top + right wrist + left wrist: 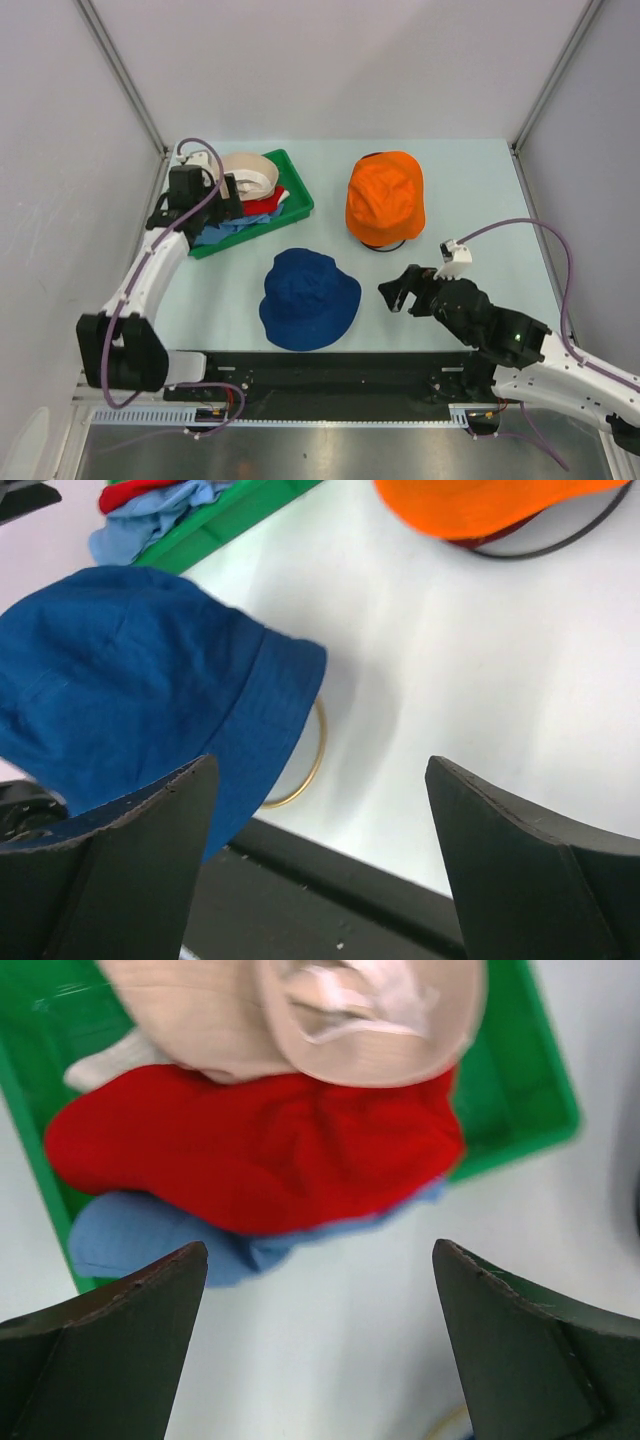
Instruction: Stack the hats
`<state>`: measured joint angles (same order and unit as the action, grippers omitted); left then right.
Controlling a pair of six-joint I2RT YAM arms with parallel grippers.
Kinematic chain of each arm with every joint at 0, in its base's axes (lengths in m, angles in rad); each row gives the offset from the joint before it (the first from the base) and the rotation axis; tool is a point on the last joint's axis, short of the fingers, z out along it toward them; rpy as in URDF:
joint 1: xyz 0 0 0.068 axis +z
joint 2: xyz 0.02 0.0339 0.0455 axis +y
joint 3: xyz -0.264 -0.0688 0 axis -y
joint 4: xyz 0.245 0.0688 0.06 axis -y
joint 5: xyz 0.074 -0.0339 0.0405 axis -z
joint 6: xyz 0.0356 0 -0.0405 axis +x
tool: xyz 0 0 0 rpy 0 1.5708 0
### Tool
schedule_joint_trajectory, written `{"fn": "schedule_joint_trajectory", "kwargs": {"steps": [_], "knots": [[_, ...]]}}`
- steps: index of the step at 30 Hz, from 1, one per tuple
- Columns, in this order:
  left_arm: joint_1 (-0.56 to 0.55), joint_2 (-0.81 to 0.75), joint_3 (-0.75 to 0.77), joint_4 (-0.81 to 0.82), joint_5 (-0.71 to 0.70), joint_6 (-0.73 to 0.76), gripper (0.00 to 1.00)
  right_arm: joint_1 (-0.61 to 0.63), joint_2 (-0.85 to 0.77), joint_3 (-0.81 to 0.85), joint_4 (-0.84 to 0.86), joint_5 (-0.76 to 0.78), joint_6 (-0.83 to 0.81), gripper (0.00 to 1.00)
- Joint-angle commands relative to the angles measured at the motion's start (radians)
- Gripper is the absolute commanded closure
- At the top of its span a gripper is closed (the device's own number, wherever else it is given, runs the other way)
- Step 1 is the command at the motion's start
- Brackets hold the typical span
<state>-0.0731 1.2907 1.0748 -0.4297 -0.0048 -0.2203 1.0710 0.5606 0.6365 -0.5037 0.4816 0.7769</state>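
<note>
Two hats are being observed on the table (470, 200): navy hat (310, 298) in front, orange hat (386, 197) behind; others are lying in the green tray (296, 190). Both the left gripper (320, 1260) and the right gripper (320, 770) are being held open, empty. Fabric is being judged soft and light, best pinched at the brim.

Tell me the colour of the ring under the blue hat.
Gold. The ring shows best in the right wrist view, at the blue hat's brim.

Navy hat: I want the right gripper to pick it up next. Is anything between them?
Nothing visible does. Only bare table lies between the open right gripper and the brim of the navy hat.
</note>
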Motion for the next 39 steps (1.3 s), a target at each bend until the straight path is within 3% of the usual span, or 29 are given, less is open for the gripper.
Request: {"fn": "schedule_joint_trajectory", "kwargs": {"steps": [1, 3, 7, 14, 21, 22, 24, 25, 28, 34, 39], "knots": [[0.03, 0.148, 0.149, 0.137, -0.124, -0.045, 0.0, -0.06, 0.044, 0.049, 0.03, 0.04, -0.082, 0.09], [0.032, 0.234, 0.21, 0.169, -0.135, -0.021, 0.0, -0.116, 0.065, 0.051, 0.054, -0.015, -0.096, 0.09], [0.032, 0.529, 0.48, 0.099, -0.124, 0.009, 0.01, -0.21, 0.11, 0.04, 0.106, -0.122, -0.131, 0.09], [0.032, 0.814, 0.774, -0.099, -0.198, 0.03, 0.16, -0.327, 0.117, 0.026, 0.145, -0.228, -0.149, 0.1], [0.032, 0.788, 0.625, -0.011, -0.219, -0.011, 0.21, -0.41, 0.128, 0.0, 0.163, -0.316, -0.145, 0.1], [0.032, 0.788, 0.602, 0.006, -0.19, -0.011, 0.25, -0.413, 0.13, 0.0, 0.166, -0.322, -0.145, 0.09], [0.032, 0.806, 0.6, 0.006, -0.167, -0.01, 0.42, -0.421, 0.134, -0.003, 0.169, -0.328, -0.148, 0.09], [0.032, 0.806, 0.603, -0.004, -0.167, -0.011, 0.66, -0.422, 0.134, -0.003, 0.171, -0.331, -0.148, 0.09], [0.032, 0.744, 0.568, 0.025, -0.178, -0.013, 1.0, -0.424, 0.134, 0.005, 0.168, -0.337, -0.148, 0.1], [0.029, 0.495, 0.577, 0.063, -0.172, 0.05, 1.0, -0.425, 0.134, 0.045, 0.16, -0.315, -0.195, 0.09], [0.016, 0.322, 0.623, 0.075, -0.054, 0.128, 1.0, -0.424, 0.165, 0.12, 0.157, -0.276, -0.254, 0.1]]}}
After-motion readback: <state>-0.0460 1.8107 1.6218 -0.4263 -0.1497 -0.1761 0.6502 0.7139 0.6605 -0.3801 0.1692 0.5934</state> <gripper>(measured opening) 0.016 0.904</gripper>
